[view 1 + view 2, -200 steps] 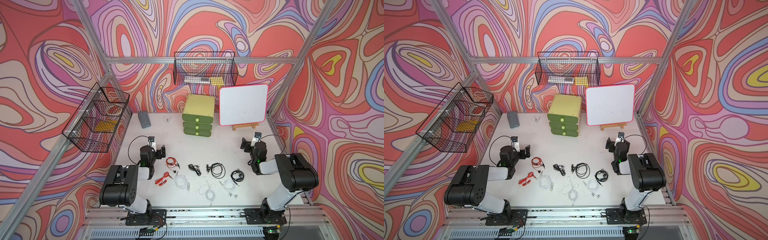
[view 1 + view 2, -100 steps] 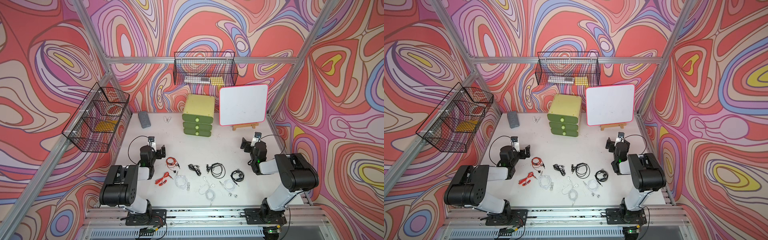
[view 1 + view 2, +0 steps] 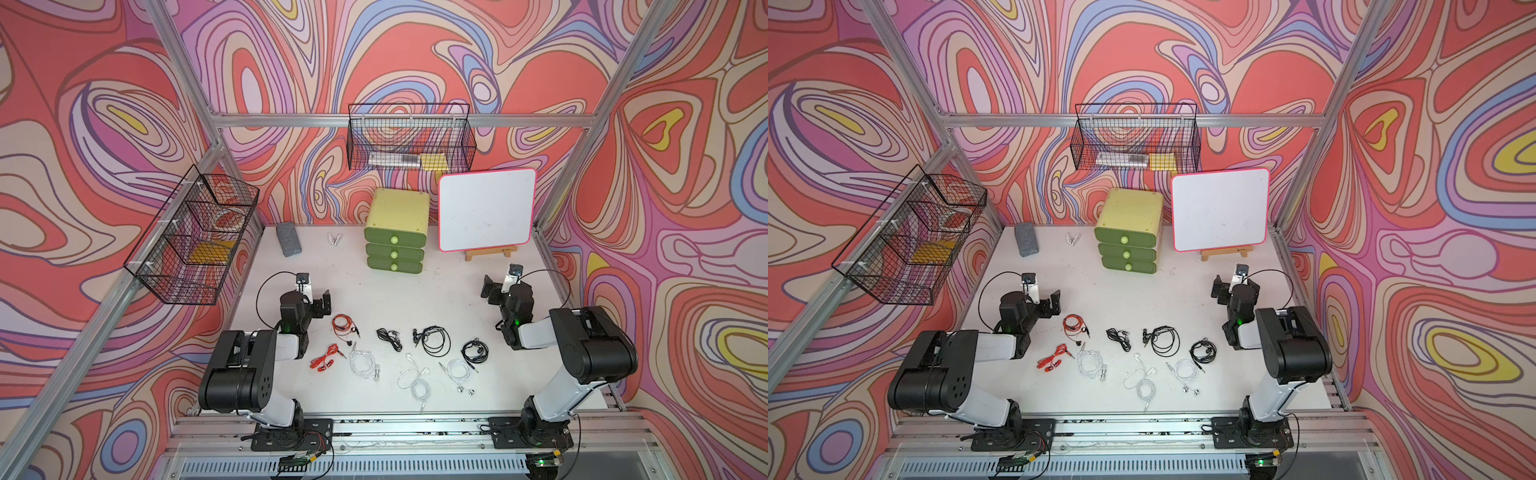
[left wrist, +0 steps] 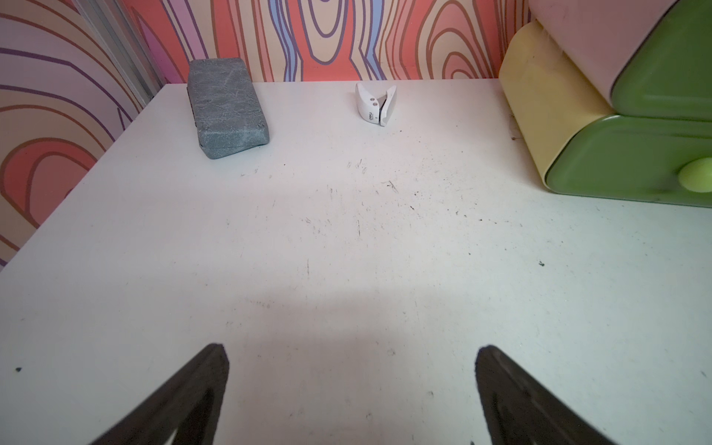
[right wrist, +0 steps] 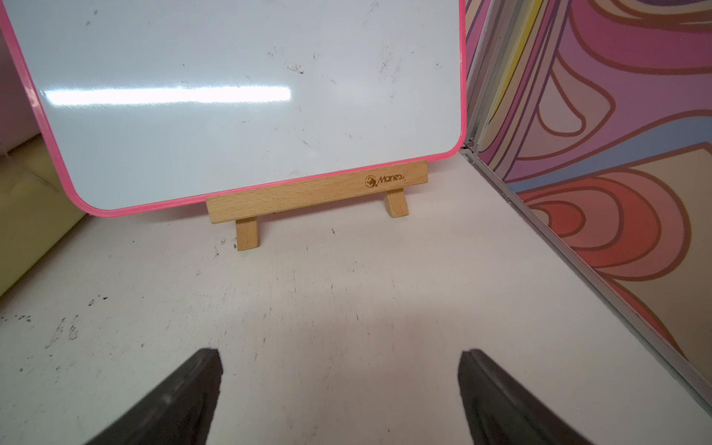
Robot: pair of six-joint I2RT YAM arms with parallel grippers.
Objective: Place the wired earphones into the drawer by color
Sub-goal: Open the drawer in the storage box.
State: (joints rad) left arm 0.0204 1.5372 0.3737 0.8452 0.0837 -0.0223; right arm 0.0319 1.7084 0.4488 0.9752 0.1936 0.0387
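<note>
The left gripper [image 4: 350, 348] and right gripper [image 5: 339, 352] gape empty; red-orange earphones [image 3: 343, 324] beside the left (thin, loose coils) might drag the white earphones [image 3: 361, 361] along.

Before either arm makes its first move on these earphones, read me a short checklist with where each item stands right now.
1. Left gripper fingers apart, empty: ok.
2. Right gripper fingers apart, empty: ok.
3. Wired earphones all eight on the table: ok.
4. A drawer open to receive them: not ok, all three shut.
5. Neighbouring sets free of each other: cannot tell.
</note>
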